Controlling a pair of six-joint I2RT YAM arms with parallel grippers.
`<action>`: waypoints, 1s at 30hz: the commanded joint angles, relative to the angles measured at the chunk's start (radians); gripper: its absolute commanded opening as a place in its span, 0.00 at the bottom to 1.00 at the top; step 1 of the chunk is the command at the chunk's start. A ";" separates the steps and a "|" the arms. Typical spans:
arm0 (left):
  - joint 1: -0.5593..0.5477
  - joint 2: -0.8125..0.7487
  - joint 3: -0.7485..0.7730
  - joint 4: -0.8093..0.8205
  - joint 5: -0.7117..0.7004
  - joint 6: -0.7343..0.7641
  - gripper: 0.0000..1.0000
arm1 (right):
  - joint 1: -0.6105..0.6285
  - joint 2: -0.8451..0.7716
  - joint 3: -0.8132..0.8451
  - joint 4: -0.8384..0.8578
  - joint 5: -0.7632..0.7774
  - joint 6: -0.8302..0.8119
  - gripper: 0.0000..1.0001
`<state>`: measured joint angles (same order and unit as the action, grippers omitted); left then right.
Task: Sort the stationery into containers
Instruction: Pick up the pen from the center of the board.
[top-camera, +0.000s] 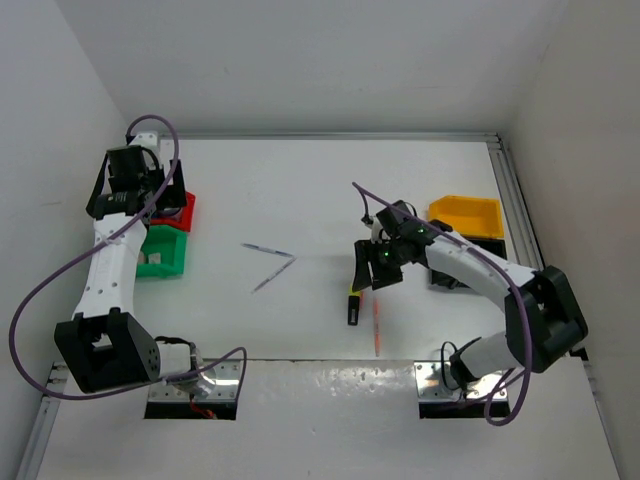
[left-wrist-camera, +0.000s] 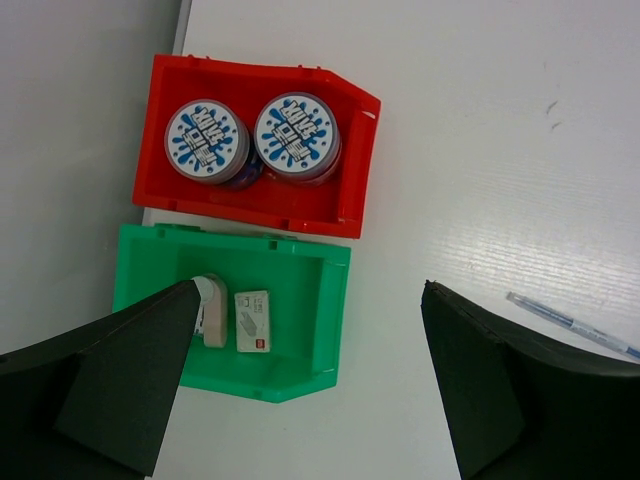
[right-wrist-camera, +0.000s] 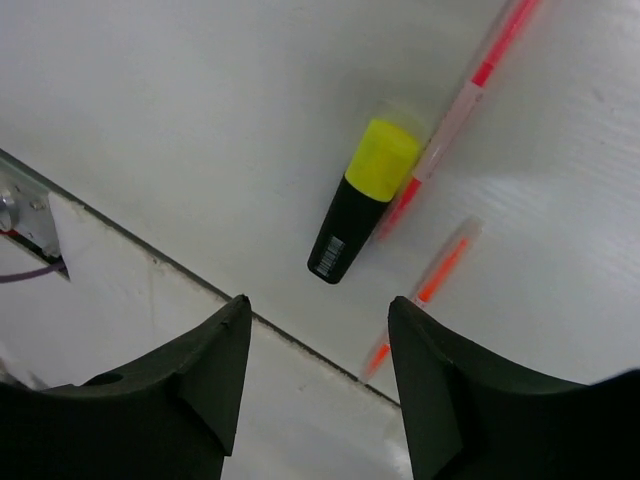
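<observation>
While the right gripper (right-wrist-camera: 315, 320), jaws spread, hovers over the one yellow highlighter (right-wrist-camera: 358, 198) near the front edge of the table (top-camera: 320, 180), two pens (right-wrist-camera: 470, 95) lie close, one against its cap (a careless close could pinch it too). The left gripper (left-wrist-camera: 310, 295), also spread, hangs over the left-edge bins: two jars (left-wrist-camera: 207, 140) in the red bin (left-wrist-camera: 250, 205), two erasers (left-wrist-camera: 252, 320) in the green bin (left-wrist-camera: 335, 300); two pens (top-camera: 268, 249) lie mid-table.

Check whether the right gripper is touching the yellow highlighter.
Apart. The right wrist view shows the right gripper open, and a strip of bare table separates both of its fingertips from the yellow highlighter.
</observation>
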<state>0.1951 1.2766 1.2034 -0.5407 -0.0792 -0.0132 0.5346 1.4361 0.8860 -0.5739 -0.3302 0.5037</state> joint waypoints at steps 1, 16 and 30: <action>-0.006 0.009 0.025 0.008 -0.034 -0.016 1.00 | -0.001 0.021 -0.018 0.028 -0.020 0.142 0.56; 0.006 0.035 0.048 -0.008 -0.036 0.004 1.00 | 0.165 0.161 -0.007 0.022 -0.007 0.183 0.49; 0.015 0.030 0.019 0.001 -0.011 0.007 1.00 | 0.172 0.299 0.103 -0.024 0.036 0.179 0.50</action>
<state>0.2028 1.3209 1.2060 -0.5533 -0.0982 -0.0086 0.7013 1.7214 0.9409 -0.5877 -0.2981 0.6708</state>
